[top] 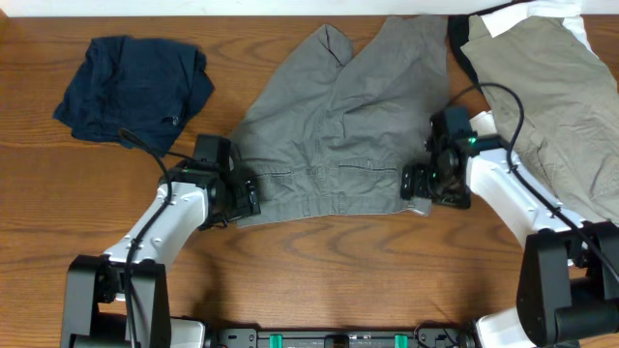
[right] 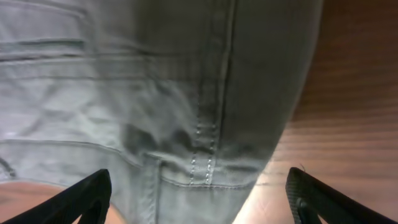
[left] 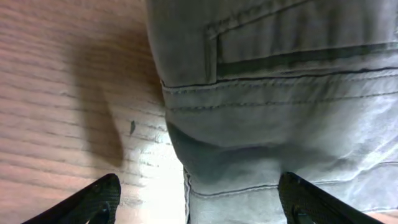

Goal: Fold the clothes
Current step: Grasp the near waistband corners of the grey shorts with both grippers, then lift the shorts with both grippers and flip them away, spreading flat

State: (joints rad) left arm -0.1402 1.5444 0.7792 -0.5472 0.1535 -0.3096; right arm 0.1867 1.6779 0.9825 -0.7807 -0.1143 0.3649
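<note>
Grey woven shorts (top: 338, 135) lie flat in the middle of the table, waistband toward the front edge, legs pointing to the back. My left gripper (top: 244, 196) is open over the waistband's left corner; the left wrist view shows its fingers (left: 202, 202) spread either side of the shorts' edge (left: 280, 124). My right gripper (top: 424, 186) is open over the waistband's right corner; the right wrist view shows its fingers (right: 199, 199) spread around the belt-loop corner (right: 205, 143). Neither holds cloth.
A crumpled navy garment (top: 135, 87) lies at the back left. A khaki-beige garment (top: 546, 97) lies at the back right, with white cloth (top: 571, 24) and black cloth (top: 462, 48) at its edges. The wooden table (top: 329, 280) shows bare in front.
</note>
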